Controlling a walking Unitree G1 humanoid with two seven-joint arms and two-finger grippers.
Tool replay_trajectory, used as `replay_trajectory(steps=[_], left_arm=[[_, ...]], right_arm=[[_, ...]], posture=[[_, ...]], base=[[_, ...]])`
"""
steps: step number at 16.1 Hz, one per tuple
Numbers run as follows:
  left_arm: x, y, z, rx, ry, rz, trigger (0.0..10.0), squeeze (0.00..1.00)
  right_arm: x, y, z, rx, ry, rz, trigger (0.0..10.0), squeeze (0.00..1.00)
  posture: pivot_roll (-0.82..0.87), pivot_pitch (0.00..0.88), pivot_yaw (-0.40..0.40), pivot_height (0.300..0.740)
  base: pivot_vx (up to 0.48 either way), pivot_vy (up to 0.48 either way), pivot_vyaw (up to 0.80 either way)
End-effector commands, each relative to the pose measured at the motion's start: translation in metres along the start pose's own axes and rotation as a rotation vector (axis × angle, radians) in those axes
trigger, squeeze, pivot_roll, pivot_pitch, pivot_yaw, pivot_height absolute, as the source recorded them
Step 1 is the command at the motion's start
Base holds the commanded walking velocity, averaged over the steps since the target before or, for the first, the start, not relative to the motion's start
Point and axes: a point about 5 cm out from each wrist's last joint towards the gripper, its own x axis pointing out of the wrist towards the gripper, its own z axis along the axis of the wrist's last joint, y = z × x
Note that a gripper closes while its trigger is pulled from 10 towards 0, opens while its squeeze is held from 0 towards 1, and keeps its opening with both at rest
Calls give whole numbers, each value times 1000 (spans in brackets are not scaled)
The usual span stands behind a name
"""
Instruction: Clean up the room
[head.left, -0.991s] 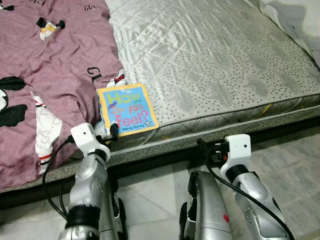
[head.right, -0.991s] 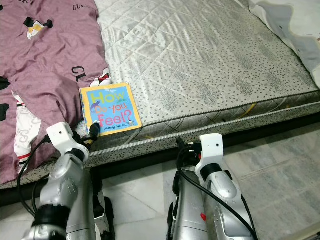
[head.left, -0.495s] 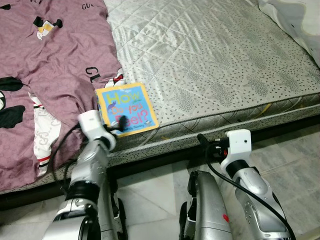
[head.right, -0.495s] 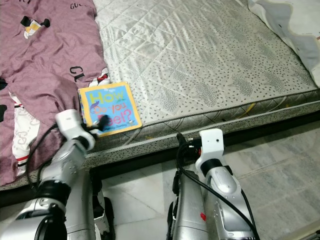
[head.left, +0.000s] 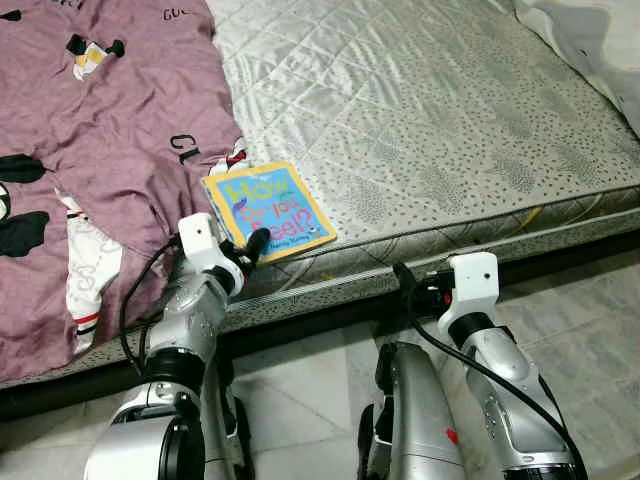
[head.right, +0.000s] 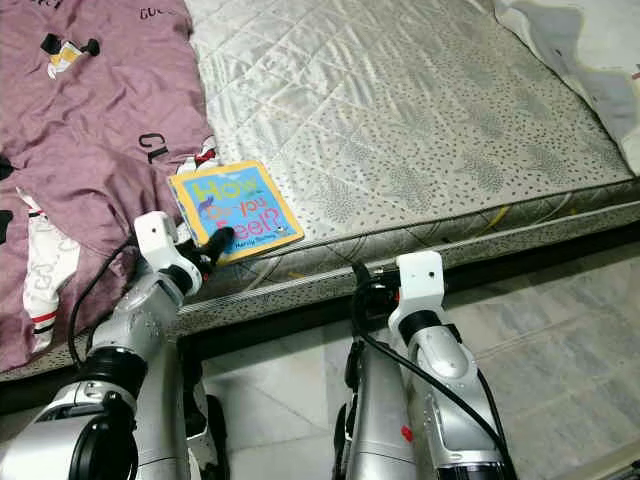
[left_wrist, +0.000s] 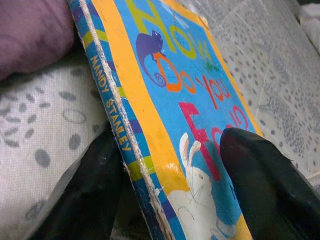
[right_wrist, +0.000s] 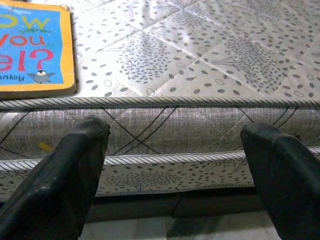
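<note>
A blue and yellow children's book (head.left: 268, 205) titled "How Do You Feel?" lies on the grey quilted mattress (head.left: 430, 120), close to its front edge and beside a purple blanket (head.left: 100, 130). My left gripper (head.left: 250, 245) is at the book's near corner. In the left wrist view one black finger (left_wrist: 260, 170) presses on the cover of the book (left_wrist: 165, 100) and the other finger (left_wrist: 85, 200) sits under the spine, so the gripper is open around it. My right gripper (right_wrist: 175, 135) hangs open in front of the mattress side, below its top edge, holding nothing.
The purple blanket with black and white prints covers the left of the bed. White bedding (head.left: 600, 40) lies at the far right corner. A dark bed frame (head.left: 560, 262) runs under the mattress, and a pale tiled floor (head.left: 590, 320) lies below it.
My left gripper has reached forward from the mattress edge onto the book's near corner and is open around it. The book has turned, its near end swinging right. The right arm has barely moved.
</note>
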Motion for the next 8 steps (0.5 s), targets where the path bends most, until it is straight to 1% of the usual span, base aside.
replay_trajectory(steps=[1, 2, 3, 4, 6, 8], left_arm=[[1, 1, 1, -7, 6, -12, 0, 0], [2, 0, 5, -23, -13, -19, 0, 0], [2, 0, 7, -22, -19, -25, 0, 0], [2, 0, 8, -27, -21, -27, 0, 0], [3, -2, 9, -74, -28, -46, 0, 0], [4, -4, 9, -86, -30, -69, 0, 0]], right_arm=[[-1, -3, -4, -3, 13, -16, 10000, 0], [0, -2, -4, -3, 8, -13, 10000, 0], [1, -1, -4, -3, 6, -12, 10000, 0], [2, -1, -4, -3, 5, -11, 10000, 0], [4, 0, -3, -1, -3, -6, 10000, 0], [6, 1, -3, 1, -7, -2, 10000, 0]], posture=[[-93, 232, -49, 531], [-90, 225, -51, 531], [-89, 220, -51, 531], [-88, 217, -51, 531], [-87, 206, -52, 531], [-82, 201, -53, 531]], base=[[0, 0, 0], [0, 0, 0], [0, 0, 0], [0, 0, 0], [0, 0, 0], [0, 0, 0]])
